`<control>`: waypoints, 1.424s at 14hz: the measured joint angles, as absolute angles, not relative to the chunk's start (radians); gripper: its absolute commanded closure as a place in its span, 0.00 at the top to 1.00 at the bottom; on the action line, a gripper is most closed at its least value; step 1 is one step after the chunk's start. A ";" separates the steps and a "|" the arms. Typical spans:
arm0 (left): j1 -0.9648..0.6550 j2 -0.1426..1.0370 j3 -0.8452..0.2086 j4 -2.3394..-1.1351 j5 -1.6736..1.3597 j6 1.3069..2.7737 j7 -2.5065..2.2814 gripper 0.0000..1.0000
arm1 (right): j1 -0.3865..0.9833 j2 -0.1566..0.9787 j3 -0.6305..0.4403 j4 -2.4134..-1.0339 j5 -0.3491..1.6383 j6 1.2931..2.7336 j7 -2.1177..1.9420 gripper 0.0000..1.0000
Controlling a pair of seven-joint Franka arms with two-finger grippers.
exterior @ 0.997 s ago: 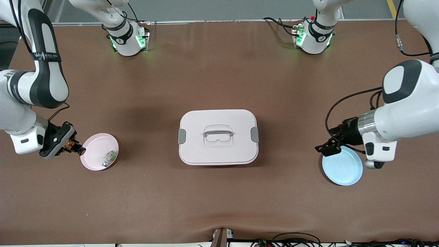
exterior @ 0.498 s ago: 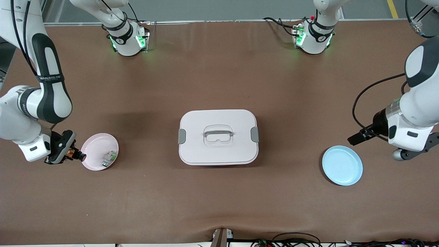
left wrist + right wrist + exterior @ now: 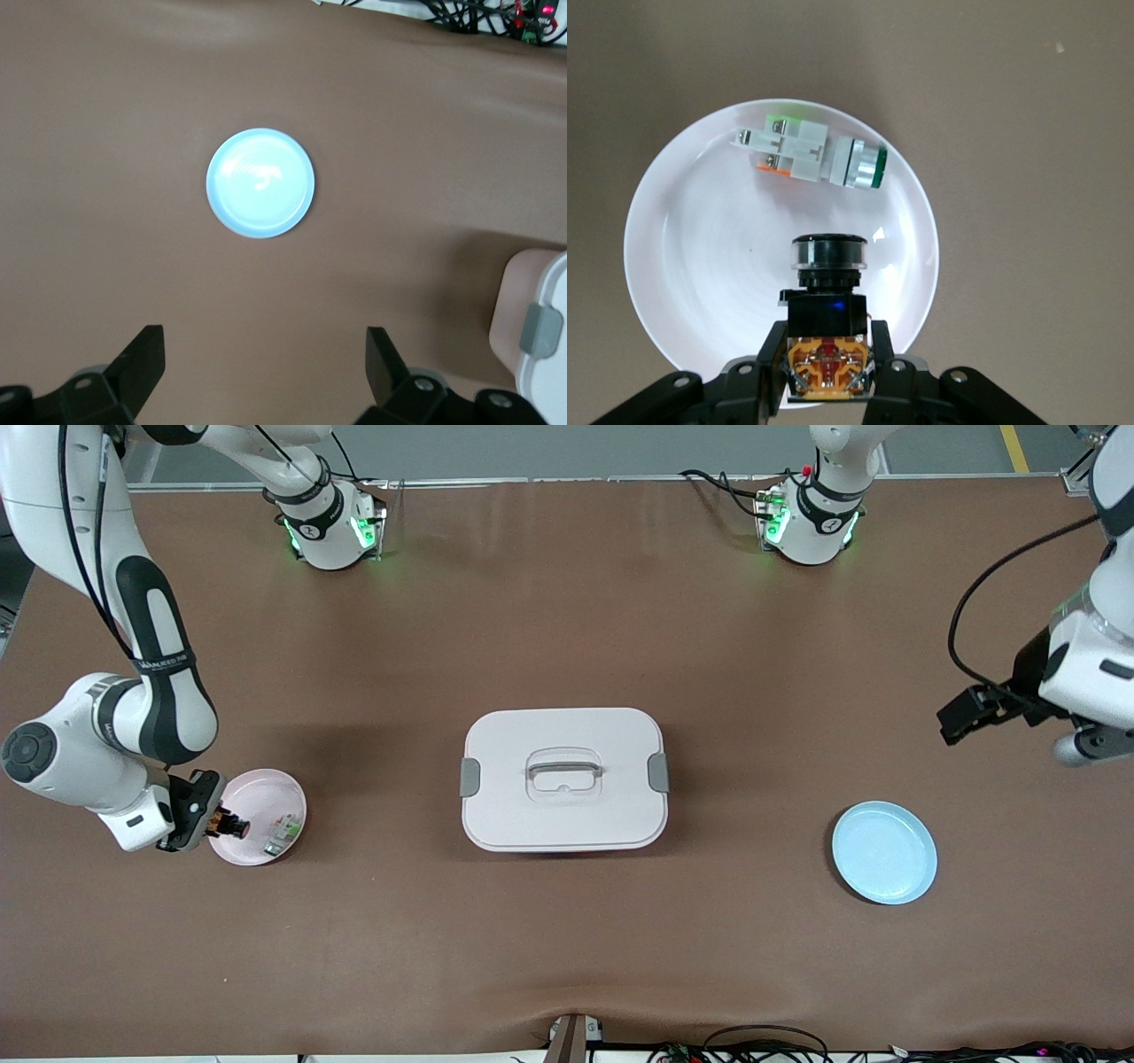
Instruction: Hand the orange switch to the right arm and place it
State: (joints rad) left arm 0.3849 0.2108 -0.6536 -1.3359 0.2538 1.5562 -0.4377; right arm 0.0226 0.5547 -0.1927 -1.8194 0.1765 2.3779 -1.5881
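My right gripper (image 3: 215, 824) is shut on the orange switch (image 3: 229, 826), a black stubby part with an orange patterned end. It holds the switch over the edge of the pink plate (image 3: 257, 797). In the right wrist view the switch (image 3: 829, 323) sits between the fingers (image 3: 767, 354), its black round cap over the plate (image 3: 691, 257). My left gripper (image 3: 961, 717) is open and empty over bare table at the left arm's end. Its wrist view shows its spread fingers (image 3: 142, 363).
A small green-and-white part (image 3: 283, 833) lies in the pink plate, seen also in the right wrist view (image 3: 811, 155). A white lidded box (image 3: 563, 779) stands mid-table. An empty blue plate (image 3: 884, 853) lies toward the left arm's end, also in the left wrist view (image 3: 260, 182).
My right gripper has carried the switch from beside the pink plate to over its edge. My left arm has drawn away from the blue plate, toward its own end of the table.
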 measured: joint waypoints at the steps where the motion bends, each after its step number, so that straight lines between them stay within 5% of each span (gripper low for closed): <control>1: 0.296 0.179 -0.554 -1.336 0.224 1.536 -0.418 1.00 | 0.021 0.562 -0.193 -1.819 0.177 2.378 -1.593 0.01; 6: 0.061 0.063 -0.233 -1.385 0.084 1.506 -0.242 1.00 | 0.020 0.594 -0.193 -1.820 0.177 2.377 -1.604 0.03; 10: 0.002 -0.009 -0.115 -1.471 0.061 1.506 -0.134 1.00 | 0.016 0.618 -0.193 -1.822 0.236 2.377 -1.656 0.14; 12: -0.013 -0.040 -0.109 -1.504 0.061 1.506 -0.132 1.00 | 0.015 0.618 -0.193 -1.822 0.255 2.375 -1.669 0.30; 13: -0.020 -0.052 -0.109 -1.517 0.061 1.506 -0.132 1.00 | 0.015 0.618 -0.193 -1.823 0.255 2.375 -1.670 0.56; 14: -0.025 -0.061 -0.108 -1.527 0.061 1.506 -0.132 1.00 | 0.015 0.618 -0.193 -1.823 0.256 2.374 -1.671 0.93; 15: -0.027 -0.067 -0.108 -1.534 0.061 1.506 -0.130 1.00 | 0.015 0.619 -0.193 -1.824 0.256 2.374 -1.671 1.00; 20: -0.026 -0.083 -0.094 -1.555 0.061 1.506 -0.117 1.00 | 0.006 0.621 -0.193 -1.818 0.256 2.382 -1.696 1.00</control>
